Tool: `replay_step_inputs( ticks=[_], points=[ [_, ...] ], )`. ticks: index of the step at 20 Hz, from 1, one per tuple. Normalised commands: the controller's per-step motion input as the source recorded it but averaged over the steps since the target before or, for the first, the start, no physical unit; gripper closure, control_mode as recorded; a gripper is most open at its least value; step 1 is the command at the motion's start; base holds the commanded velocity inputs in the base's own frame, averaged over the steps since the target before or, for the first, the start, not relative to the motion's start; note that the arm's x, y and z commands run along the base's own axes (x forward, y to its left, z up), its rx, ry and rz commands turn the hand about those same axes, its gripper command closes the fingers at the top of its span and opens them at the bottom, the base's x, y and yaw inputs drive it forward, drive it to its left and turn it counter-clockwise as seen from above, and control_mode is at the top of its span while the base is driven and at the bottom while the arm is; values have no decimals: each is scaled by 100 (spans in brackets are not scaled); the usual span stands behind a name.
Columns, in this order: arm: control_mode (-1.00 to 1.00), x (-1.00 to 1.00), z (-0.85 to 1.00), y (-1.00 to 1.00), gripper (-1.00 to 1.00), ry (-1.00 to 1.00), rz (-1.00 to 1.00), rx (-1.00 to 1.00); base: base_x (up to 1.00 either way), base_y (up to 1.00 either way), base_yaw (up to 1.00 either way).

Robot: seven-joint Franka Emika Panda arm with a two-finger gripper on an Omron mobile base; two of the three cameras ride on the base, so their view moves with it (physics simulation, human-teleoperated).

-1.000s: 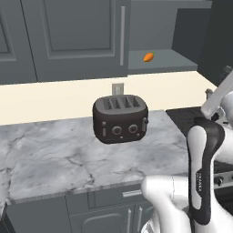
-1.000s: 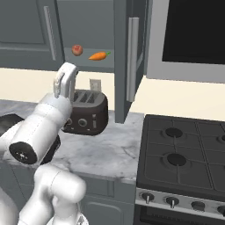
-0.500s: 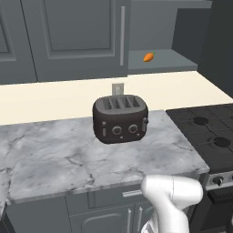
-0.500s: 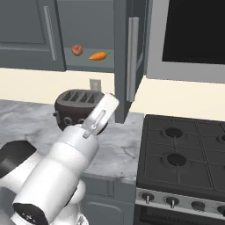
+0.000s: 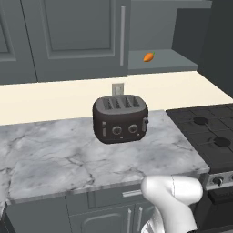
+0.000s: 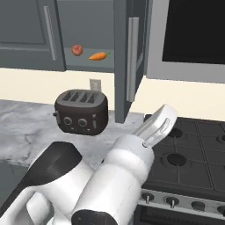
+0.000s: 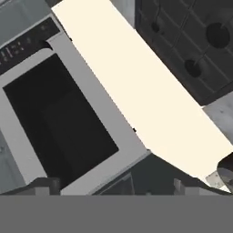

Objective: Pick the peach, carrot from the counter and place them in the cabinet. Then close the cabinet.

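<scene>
Peach and carrot lie on the open cabinet shelf above the marble counter; gripper spread wide, empty.

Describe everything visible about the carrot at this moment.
The carrot is a small bright orange tapered cone with a tiny green top. It lies on its side on the grey shelf inside the open cabinet, green end pointing right in the right base view, just right of the peach and apart from it. Nothing grips it.
</scene>
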Motion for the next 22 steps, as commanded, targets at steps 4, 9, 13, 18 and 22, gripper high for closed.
replay_step_inputs(
  ticks=[4,9,13,18,22],
  points=[
    [-100,87,-39,-34,-100,22,38,0,0,0,0],
    [-100,89,-44,-8,-100,-1,38,0,0,0,0],
    [-100,82,-23,-1,-100,-15,31,3,0,0,0],
    [-100,77,-6,2,-100,-7,30,1,0,0,0],
    [-100,36,3,53,-100,0,35,-3,0,0,0]
  ],
)
